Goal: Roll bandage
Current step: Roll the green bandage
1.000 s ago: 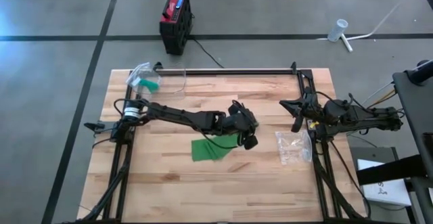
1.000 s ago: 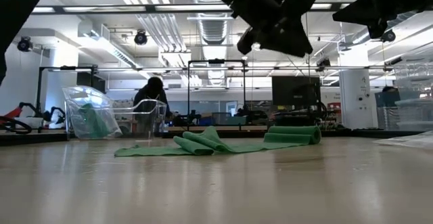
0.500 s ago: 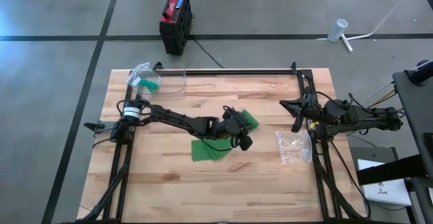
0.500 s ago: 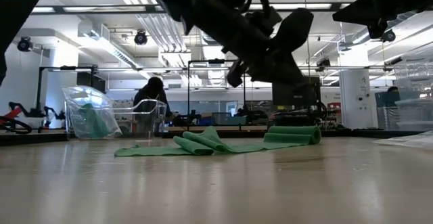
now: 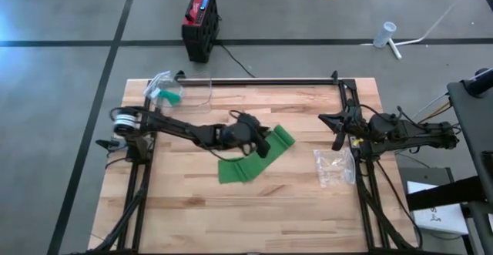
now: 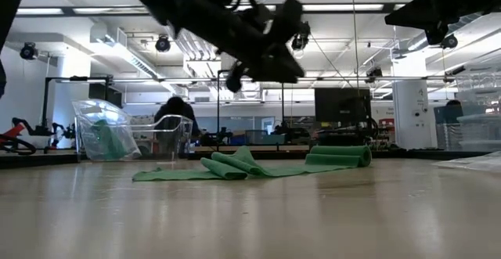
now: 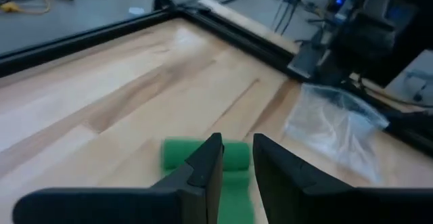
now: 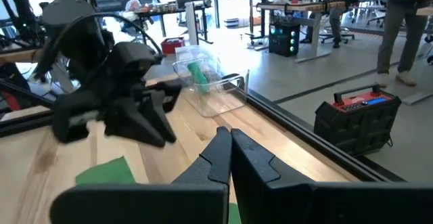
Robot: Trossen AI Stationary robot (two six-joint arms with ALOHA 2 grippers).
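The green bandage lies mid-table, its rolled end toward the right and its loose strip spread flat with some folds toward the near left. In the low view the roll rests on its side on the wood. My left gripper hovers above the table just left of the roll, fingers a little apart and holding nothing; the left wrist view shows the roll beyond the fingertips. My right gripper waits shut by the right rail.
A clear plastic bag lies near the right rail. Another bag holding something green sits at the far left corner beside a clear container. Black rails frame the table's far, left and right sides. Bare wood lies along the near edge.
My left gripper has gone toward the table's left edge and come down, rolling at the wrist, from over the bandage's rolled end to just left of it. The bandage has stayed where it was.
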